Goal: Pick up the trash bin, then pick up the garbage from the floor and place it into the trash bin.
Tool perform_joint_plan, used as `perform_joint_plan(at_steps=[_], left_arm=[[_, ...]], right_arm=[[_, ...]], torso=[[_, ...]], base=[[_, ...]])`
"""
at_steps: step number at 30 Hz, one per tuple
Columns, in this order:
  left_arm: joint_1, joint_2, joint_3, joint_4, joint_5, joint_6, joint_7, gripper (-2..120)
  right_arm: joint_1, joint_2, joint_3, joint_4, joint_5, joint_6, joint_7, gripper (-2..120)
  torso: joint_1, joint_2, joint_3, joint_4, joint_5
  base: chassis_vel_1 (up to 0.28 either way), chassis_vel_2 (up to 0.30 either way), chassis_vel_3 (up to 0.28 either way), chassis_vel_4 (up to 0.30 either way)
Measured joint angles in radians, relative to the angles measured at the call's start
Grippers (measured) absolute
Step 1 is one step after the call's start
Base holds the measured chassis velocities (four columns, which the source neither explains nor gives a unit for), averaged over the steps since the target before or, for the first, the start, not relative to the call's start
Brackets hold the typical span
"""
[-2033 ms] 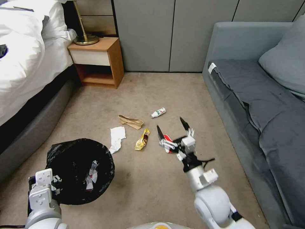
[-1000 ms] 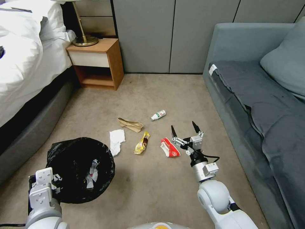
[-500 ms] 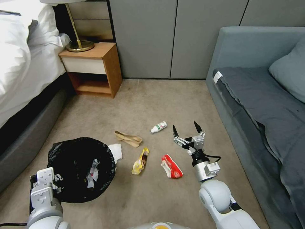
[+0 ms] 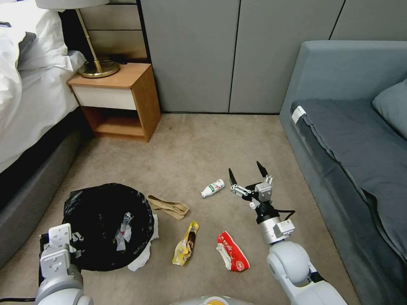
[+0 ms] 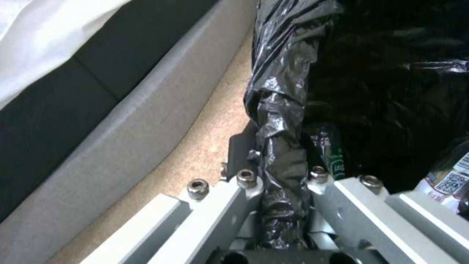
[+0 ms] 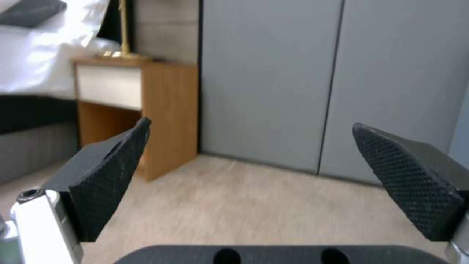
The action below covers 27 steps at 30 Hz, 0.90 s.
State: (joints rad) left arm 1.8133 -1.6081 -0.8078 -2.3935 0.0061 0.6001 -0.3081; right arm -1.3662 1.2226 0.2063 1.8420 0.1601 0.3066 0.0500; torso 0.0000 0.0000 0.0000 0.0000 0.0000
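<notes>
Lower left of the head view: left gripper, fingers clamped on the black-bagged rim of the trash bin. Lower centre, on carpet: red wrapper, yellow wrapper, white paper scrap touching the bin, brown paper bag. Mid-frame: right gripper, fingers spread wide and empty, just right of the small bottle; upper left, nightstand.
</notes>
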Motion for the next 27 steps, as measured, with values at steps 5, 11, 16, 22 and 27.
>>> perform_joint_plan(at_steps=[5,11,16,22,27], left_arm=[[0.002,0.0,-0.002,-0.004,-0.002,0.0,0.0,1],[0.004,0.0,-0.005,-0.007,-0.006,0.0,-0.001,1],[0.001,0.0,-0.006,-0.007,-0.009,0.0,-0.001,1],[-0.01,0.0,-0.002,-0.002,-0.01,0.0,0.0,1],[-0.015,0.0,-0.002,0.004,-0.012,0.0,0.0,1]], right_arm=[[-0.022,-0.096,-0.042,0.031,0.074,-0.088,-0.011,100],[-0.015,-0.229,-0.105,0.061,0.22,-0.231,0.008,100],[0.001,-0.289,-0.157,0.077,0.303,-0.337,0.032,100],[0.055,-0.333,-0.255,0.029,0.377,-0.435,0.036,100],[0.133,-0.346,-0.324,-0.021,0.462,-0.516,0.018,100]], torso=[[0.0,0.0,0.0,0.0,0.0002],[0.0,0.0,0.0,0.0,0.0001],[0.0,0.0,0.0,0.0001,0.0001],[0.0,0.0,0.0,-0.0001,0.0002],[0.0,0.0,0.0,0.0002,0.0001]], base=[[0.006,-0.01,-0.01,0.011],[0.0,0.0,0.0,0.0],[0.0,0.0,0.0,0.0],[0.0,0.0,0.0,0.0],[0.0,0.0,0.0,0.0]])
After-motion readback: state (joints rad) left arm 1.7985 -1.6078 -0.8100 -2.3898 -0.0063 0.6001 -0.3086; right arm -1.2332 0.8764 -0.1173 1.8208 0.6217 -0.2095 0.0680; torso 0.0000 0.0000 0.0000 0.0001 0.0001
